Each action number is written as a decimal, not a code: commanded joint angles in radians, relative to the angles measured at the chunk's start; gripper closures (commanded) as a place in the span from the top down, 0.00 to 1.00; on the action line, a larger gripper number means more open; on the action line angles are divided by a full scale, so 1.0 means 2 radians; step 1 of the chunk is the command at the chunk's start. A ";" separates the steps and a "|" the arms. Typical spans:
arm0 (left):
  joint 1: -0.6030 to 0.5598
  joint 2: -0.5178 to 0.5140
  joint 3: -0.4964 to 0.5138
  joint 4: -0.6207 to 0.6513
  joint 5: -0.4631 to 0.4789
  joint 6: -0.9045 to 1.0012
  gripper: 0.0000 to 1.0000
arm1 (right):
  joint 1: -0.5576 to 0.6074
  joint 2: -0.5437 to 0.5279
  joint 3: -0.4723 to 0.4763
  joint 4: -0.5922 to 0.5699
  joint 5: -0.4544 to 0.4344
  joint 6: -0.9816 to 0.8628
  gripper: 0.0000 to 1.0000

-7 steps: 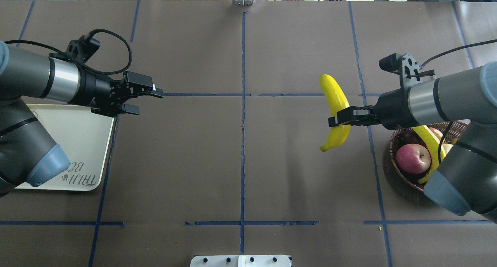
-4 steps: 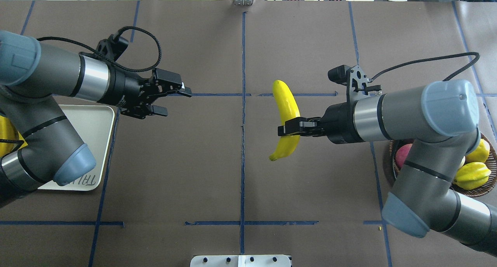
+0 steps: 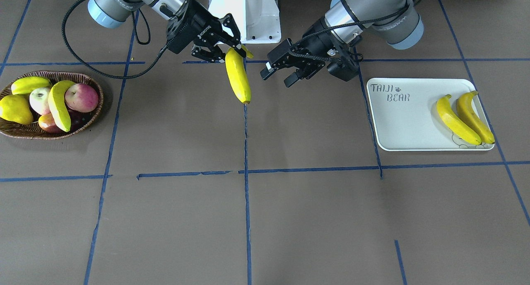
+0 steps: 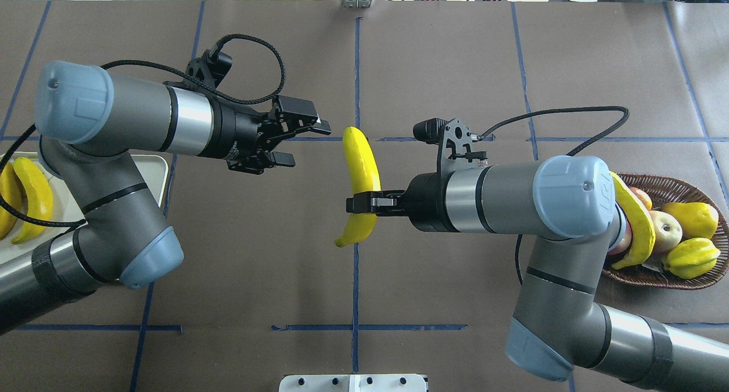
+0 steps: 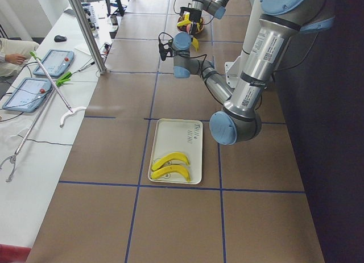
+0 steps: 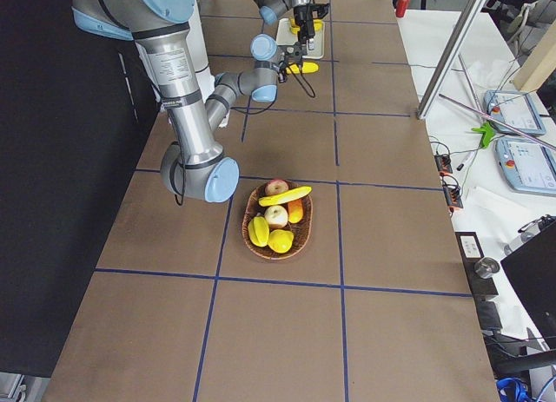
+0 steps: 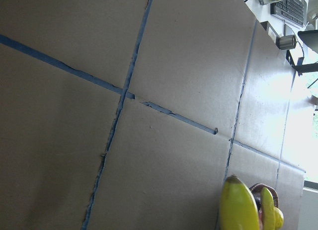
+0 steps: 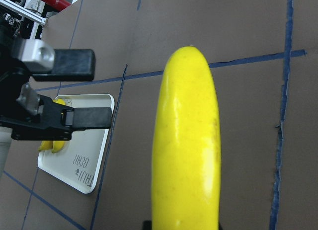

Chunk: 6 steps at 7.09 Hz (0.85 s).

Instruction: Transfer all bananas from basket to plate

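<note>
Currently find the right gripper (image 4: 364, 203) over the middle of the surface (image 3: 174, 218), fingers clamped on one banana (image 4: 359, 164) a little below its mid-length. Read this banana as held clear of the surface, lying roughly along the central blue tape line (image 3: 246, 202), one tip pointing away from the robot's base and the other back toward it.

See the left gripper (image 4: 310, 147) near the far half of that banana but apart from it, fingers spread wide with nothing between them.

Count two bananas (image 3: 455, 121) lying side by side, close together, on the plate (image 3: 405, 127), at the end away from the "TAIJI BEAR" lettering (image 3: 389, 92). Place the plate flat on the surface on the robot's left side.

Find one more banana (image 3: 58, 102) in the basket (image 3: 16, 131) on the robot's right side, draped over the other fruit: a red apple (image 3: 82, 97), a paler apple (image 3: 40, 100), a plump yellow fruit (image 3: 15, 109) and a yellow-green fruit (image 3: 29, 85) at the rim.

Cannot tell from either side view how the fingers stand; take both readings from the overhead and front views.
</note>
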 commanded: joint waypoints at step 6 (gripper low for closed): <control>0.026 -0.025 0.015 0.006 0.030 -0.025 0.85 | -0.013 0.016 -0.001 0.000 -0.010 0.011 0.02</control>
